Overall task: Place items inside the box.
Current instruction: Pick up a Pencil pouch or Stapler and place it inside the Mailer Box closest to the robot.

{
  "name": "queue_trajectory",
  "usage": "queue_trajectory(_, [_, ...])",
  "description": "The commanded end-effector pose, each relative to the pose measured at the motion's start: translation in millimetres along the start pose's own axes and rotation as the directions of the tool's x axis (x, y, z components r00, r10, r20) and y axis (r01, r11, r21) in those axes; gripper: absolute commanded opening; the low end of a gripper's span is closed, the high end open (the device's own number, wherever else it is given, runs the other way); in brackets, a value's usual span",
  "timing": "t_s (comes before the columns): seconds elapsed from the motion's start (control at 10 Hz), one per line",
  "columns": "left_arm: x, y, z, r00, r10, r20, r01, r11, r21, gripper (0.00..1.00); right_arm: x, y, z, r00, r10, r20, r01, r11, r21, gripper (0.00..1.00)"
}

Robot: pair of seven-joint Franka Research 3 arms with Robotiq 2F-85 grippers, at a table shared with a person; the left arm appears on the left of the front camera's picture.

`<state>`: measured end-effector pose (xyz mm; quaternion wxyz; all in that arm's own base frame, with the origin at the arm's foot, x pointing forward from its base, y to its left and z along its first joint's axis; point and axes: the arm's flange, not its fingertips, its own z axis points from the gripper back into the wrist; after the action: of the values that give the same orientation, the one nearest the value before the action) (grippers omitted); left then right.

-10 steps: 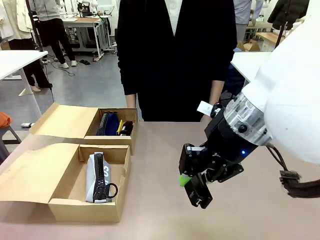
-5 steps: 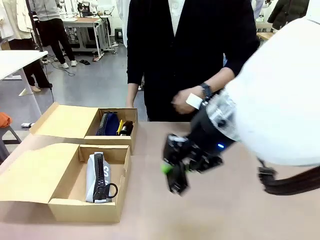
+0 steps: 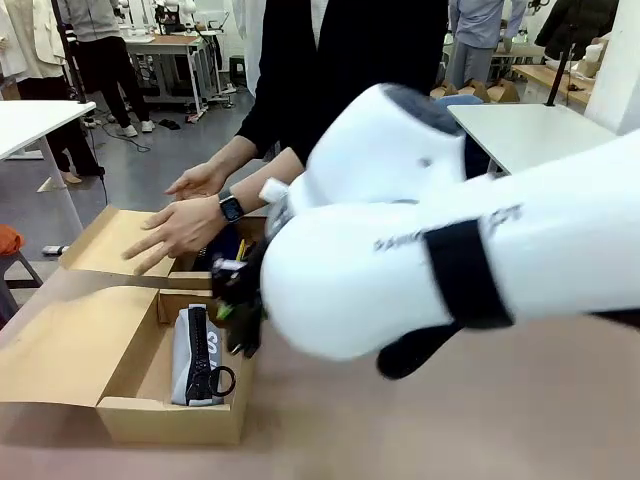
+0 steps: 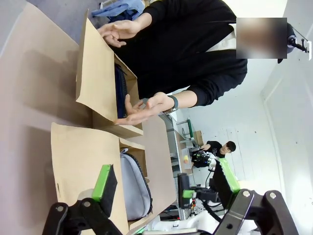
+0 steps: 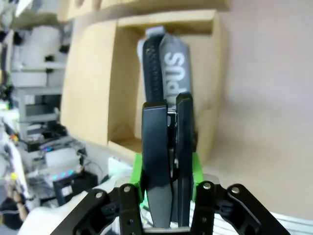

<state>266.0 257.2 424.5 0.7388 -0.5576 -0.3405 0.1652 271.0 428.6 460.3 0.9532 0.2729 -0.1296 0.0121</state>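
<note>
Right gripper (image 3: pixel 240 305) (image 5: pixel 167 171): pinched on a black stapler (image 5: pixel 159 147), which is clamped upright between the green pads.
The stapler is held over the box (image 3: pixel 130 415) (image 5: pixel 90 88), by its right-hand wall as seen from the front. Contact with anything below can't be told.
The box lid flap is laid open flat to the left. The grey pouch (image 3: pixel 195 355) (image 5: pixel 171 68) is lying inside, zip side up, with white lettering visible in the right wrist view.
Left gripper (image 4: pixel 165 180): fingers are spread wide and nothing is held between them. It is raised clear of the worktop (image 3: pixel 450 420), looking at both boxes from the side.
The smaller box (image 3: pixel 100 245) is just behind the box, and dark and blue items are seen inside it.
The person's hands are held over that smaller box. The hand with the watch (image 3: pixel 180 228) is flat above its open flap; the other hand (image 3: pixel 200 182) is just behind it, also open. Neither is touching the right gripper.
Much of the front view is blocked by the right arm's white links.
</note>
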Motion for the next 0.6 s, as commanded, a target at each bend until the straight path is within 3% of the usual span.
queue_trajectory(0.0, [-1,-1,-1,1.000,-0.019,0.013,0.019,1.000,-0.021,1.00,2,-79,96,0.994,-0.103,0.030,0.102,0.994,0.031,0.42])
queue_trajectory(0.1, [-1,-1,-1,1.000,-0.019,0.013,0.019,1.000,-0.021,1.00,-5,-120,121,0.990,-0.142,0.015,0.141,0.989,0.047,0.42])
queue_trajectory(0.2, [-1,-1,-1,1.000,-0.019,0.013,0.019,1.000,-0.021,1.00,-21,-171,143,0.993,-0.086,-0.076,0.089,0.996,0.031,0.42])
queue_trajectory(0.3, [-1,-1,-1,1.000,-0.019,0.013,0.019,1.000,-0.021,1.00,-32,-207,153,0.988,-0.118,-0.102,0.122,0.992,0.035,0.42])
queue_trajectory(0.5, [-1,-1,-1,1.000,-0.019,0.013,0.019,1.000,-0.021,1.00,-50,-248,161,0.978,-0.204,-0.051,0.207,0.976,0.062,0.42])
